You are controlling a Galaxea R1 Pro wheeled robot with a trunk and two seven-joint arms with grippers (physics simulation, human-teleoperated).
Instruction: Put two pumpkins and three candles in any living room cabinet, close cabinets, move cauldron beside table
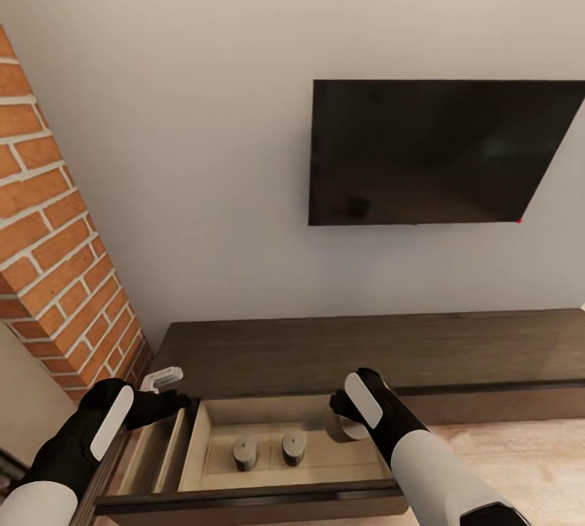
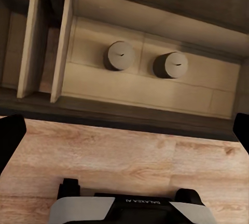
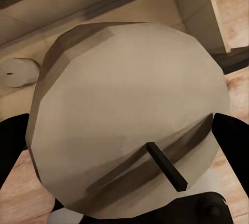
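In the head view the cabinet (image 1: 357, 355) runs across the lower half of the scene, long, low and dark brown, set against a pale wall under a black television (image 1: 439, 152). At about 9 o'clock a red brick column (image 1: 57, 233) slants down to the floor. A wide drawer (image 1: 211, 436) of the cabinet stands pulled out at about 6 o'clock, pale beige inside, and two grey candles (image 1: 245, 453) (image 1: 293, 446) stand upright on its bottom, side by side and near each other but apart.

The right gripper (image 1: 348, 420) hangs over the drawer's right end, at about 5 o'clock, pinching a third candle (image 1: 345, 427). In the right wrist view that candle (image 3: 129, 120) sits large between the two dark fingertips (image 3: 233, 141), its short black wick (image 3: 167, 167) showing on the flat pale top, with one of the drawer's candles (image 3: 18, 72) small beyond it.

The left gripper (image 1: 166, 406) sits at about 7 o'clock, beside the drawer's left edge and above a narrower compartment. In the left wrist view its fingers (image 2: 10, 141) are spread wide with nothing between them, over wooden floor (image 2: 124, 162), and the open drawer (image 2: 140, 86) lies beyond with the two candles (image 2: 119, 55) (image 2: 171, 65) in it.
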